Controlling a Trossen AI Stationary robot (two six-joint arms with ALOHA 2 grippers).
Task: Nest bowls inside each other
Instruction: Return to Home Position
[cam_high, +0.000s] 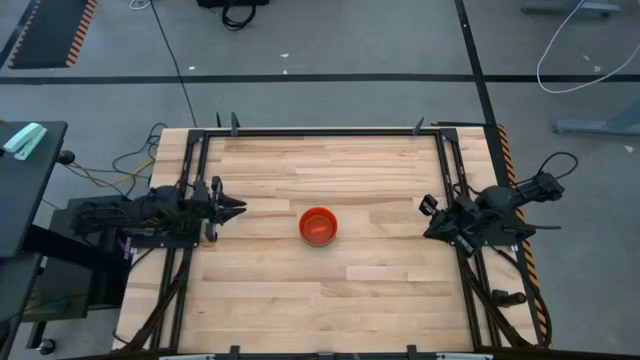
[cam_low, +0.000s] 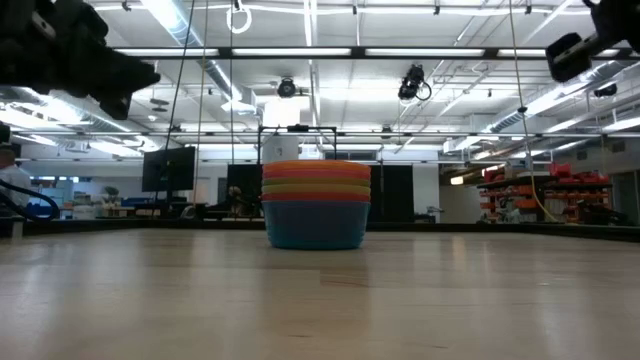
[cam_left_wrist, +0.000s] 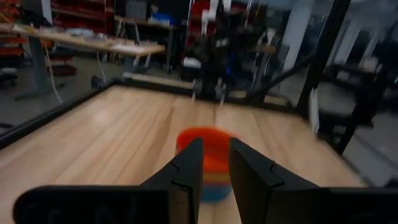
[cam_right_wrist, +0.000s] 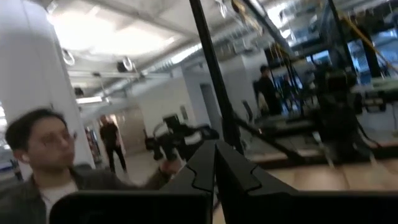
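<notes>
The bowls (cam_low: 316, 195) stand nested in one stack at the middle of the pale plank table (cam_high: 300, 160), which has a black frame (cam_high: 320, 131), grey floor (cam_high: 330, 100) around it, and a hall of strip lights (cam_low: 310, 25) and shelving (cam_low: 530, 190) behind. The left gripper (cam_high: 238, 208) hangs at the table's left edge, fingers a narrow gap apart; the right gripper (cam_right_wrist: 216, 149) is at the right edge, fingers pressed together, facing a person (cam_right_wrist: 43, 162) in the room. From above only the red-orange top bowl (cam_high: 318, 227) shows; from the side, a blue bowl (cam_low: 316, 228) lowest and coloured rims too tight to count.
</notes>
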